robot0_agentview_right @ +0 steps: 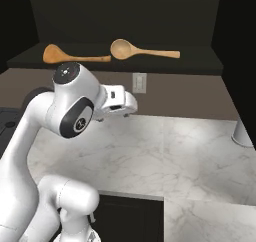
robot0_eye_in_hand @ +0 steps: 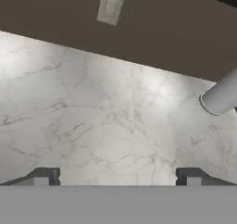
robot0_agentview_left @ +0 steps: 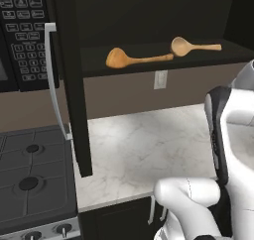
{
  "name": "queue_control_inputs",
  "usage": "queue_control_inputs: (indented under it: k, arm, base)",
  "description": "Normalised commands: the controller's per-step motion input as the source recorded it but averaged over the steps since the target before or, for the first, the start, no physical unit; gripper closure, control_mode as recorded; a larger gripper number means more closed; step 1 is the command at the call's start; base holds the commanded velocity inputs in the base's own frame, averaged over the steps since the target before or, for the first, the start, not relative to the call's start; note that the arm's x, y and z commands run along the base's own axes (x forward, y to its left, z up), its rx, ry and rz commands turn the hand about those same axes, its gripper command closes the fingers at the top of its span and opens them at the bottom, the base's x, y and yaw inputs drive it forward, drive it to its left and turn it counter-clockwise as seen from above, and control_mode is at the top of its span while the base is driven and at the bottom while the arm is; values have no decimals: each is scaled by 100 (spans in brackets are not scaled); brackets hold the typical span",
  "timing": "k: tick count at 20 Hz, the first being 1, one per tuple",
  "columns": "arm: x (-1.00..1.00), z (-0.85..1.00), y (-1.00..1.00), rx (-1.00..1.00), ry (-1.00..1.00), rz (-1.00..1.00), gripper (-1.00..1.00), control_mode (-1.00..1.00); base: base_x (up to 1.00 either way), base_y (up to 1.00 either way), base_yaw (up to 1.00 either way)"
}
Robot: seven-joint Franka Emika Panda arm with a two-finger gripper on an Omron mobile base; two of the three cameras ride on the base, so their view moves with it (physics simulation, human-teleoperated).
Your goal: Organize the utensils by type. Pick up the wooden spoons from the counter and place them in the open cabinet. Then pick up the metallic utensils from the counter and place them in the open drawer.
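Observation:
Both wooden spoons lie on the shelf of the open cabinet (robot0_agentview_left: 149,65): one (robot0_agentview_left: 130,59) to the left, the other (robot0_agentview_left: 191,47) further right, each with its bowl to the left. The right base view shows them as well, the left spoon (robot0_agentview_right: 70,56) and the right spoon (robot0_agentview_right: 137,50). My gripper (robot0_eye_in_hand: 118,177) is open and empty, its fingertips wide apart, over bare counter (robot0_eye_in_hand: 92,116). Its white hand (robot0_agentview_right: 117,102) hovers below the shelf, above the marble counter (robot0_agentview_right: 175,151). The metallic utensils and the open drawer are out of view.
The cabinet's open door (robot0_agentview_left: 74,85) with its silver handle (robot0_agentview_left: 52,80) hangs over the counter's left end. A stove (robot0_agentview_left: 30,174) and microwave (robot0_agentview_left: 20,35) sit left. A wall outlet (robot0_eye_in_hand: 111,5) is on the backsplash. A grey cylinder (robot0_eye_in_hand: 222,96) stands at the counter's right.

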Motion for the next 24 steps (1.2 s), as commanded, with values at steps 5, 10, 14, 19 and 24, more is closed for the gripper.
queue_control_inputs:
  k: [5, 10, 14, 19, 24]
  arm:
    - [-57, -34, 11, 46, 5, -48, -100, -100]
    - [-61, -36, 23, 38, -1, -39, -100, -100]
    - [-46, -47, 41, 16, -5, -42, -100, -100]
    - [-5, -43, 38, 6, -1, -40, -100, -100]
    - [-9, -38, 35, 0, 0, -26, -100, -100]
  base:
    - [0, 0, 0]
    - [0, 0, 0]
    - [0, 0, 0]
    - [0, 0, 0]
    - [0, 0, 0]
